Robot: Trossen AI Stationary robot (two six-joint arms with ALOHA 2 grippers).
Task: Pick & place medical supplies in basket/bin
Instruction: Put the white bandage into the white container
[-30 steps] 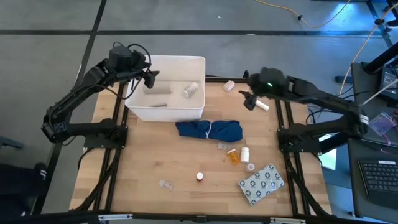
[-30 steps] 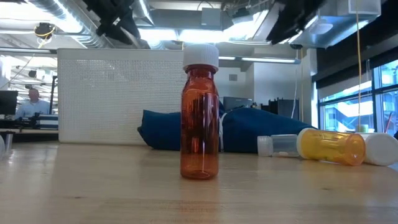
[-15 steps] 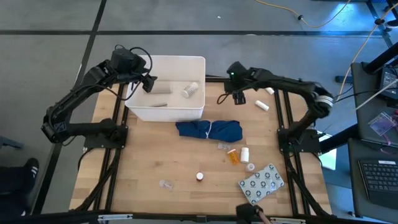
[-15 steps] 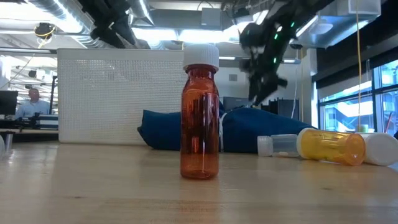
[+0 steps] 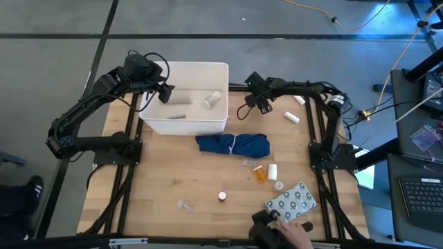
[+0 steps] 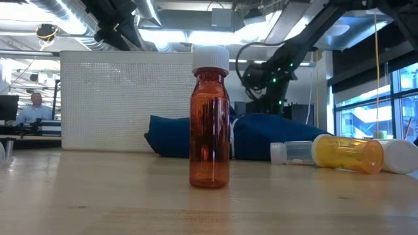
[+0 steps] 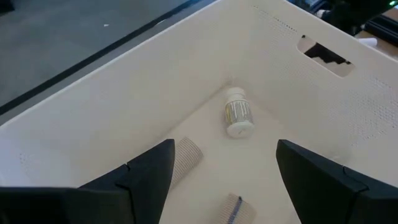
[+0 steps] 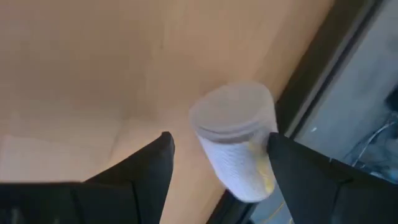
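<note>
The right gripper (image 8: 214, 162) hangs with its fingers spread on either side of a white vial (image 8: 236, 140) lying on the wooden table (image 5: 173, 173) near its far edge. The left gripper (image 7: 224, 165), fingers also parted and holding nothing, hovers above the white tub (image 5: 208, 69), where a vial (image 7: 238, 115) and gauze rolls (image 7: 186, 155) lie directly below it.

A vial (image 7: 238, 116) and gauze rolls (image 7: 185, 157) lie in the tub (image 5: 187, 124) — the cloth (image 5: 232, 145) just beside it (blister pack (image 5: 291, 204) well apart).
</note>
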